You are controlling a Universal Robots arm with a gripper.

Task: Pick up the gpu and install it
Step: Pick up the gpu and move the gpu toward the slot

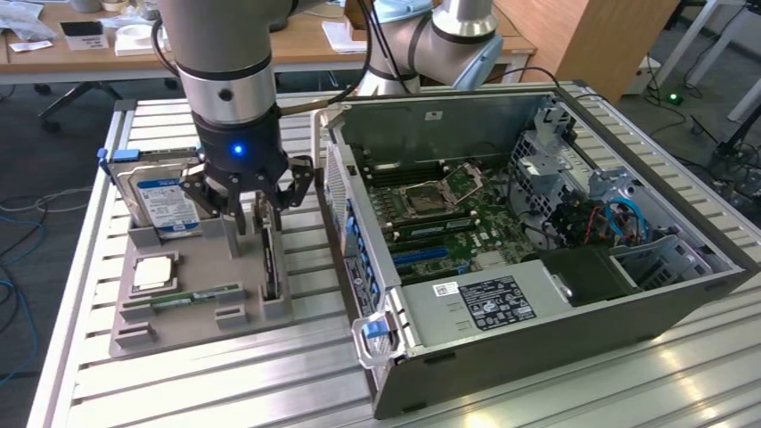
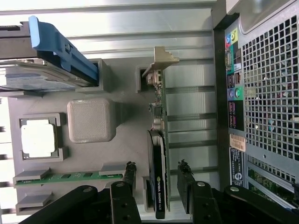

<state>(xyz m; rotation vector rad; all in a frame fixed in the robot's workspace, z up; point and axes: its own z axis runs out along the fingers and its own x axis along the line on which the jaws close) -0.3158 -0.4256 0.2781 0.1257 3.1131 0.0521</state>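
Ribbed aluminium slats form the surface (image 1: 666, 383), set in an office with paper-strewn wooden desks (image 1: 107, 45) behind, a tall wooden cabinet (image 1: 594, 36) at the back, and loose cables (image 1: 18, 223) trailing over the carpet. On the slats lies a grey moulded plastic holder tray (image 1: 196, 259), with an open grey metal computer case (image 1: 535, 250) just beside it on the exterior view's right, motherboard exposed. The tray carries a thick blue-labelled hard drive (image 1: 167, 201), a square silver processor chip (image 1: 155, 272) and a narrow green memory stick (image 1: 184, 297). The gpu (image 2: 159, 140), a thin flat green circuit card with a black round cooler and a silver metal bracket, stands on edge in its tray slot. The black pincer (image 2: 157, 170) hangs over the cooler end with its jaws open, one finger on each side of the card and a gap showing at both, so nothing is gripped. The risk I see is the off-centre position: closing this far toward one end could tip the card as it rises, wedging it in the slot or dragging the tray along. One finger also stands near the memory stick's end, and a small sideways error might knock it.
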